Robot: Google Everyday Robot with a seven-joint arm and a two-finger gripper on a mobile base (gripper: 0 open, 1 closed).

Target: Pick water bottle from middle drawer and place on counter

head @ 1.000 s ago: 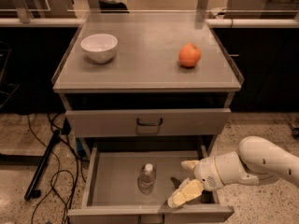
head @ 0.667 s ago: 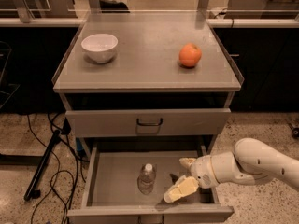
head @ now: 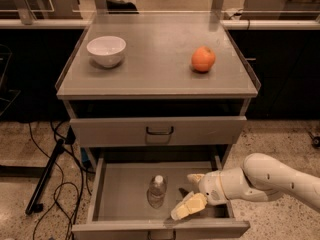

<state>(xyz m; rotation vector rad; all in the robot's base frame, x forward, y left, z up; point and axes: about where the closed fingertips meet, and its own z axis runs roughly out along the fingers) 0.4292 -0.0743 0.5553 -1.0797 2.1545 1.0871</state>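
The water bottle (head: pixel 157 190) stands upright in the open middle drawer (head: pixel 120 196), near the drawer's centre, clear with a white cap. My gripper (head: pixel 188 194) reaches into the drawer from the right, just right of the bottle and apart from it. Its two pale fingers are spread, one higher at the back and one lower at the front, with nothing between them. The counter (head: pixel 155 69) is the flat grey top of the cabinet, above the drawers.
A white bowl (head: pixel 106 50) sits on the counter's left and an orange fruit (head: pixel 203 59) on its right. The top drawer (head: pixel 159 130) is closed. Black cables and a stand leg (head: pixel 45 179) lie on the floor at left. Dark benches run behind.
My gripper and arm have moved left inside the drawer, closer to the water bottle. The bottle has not moved.
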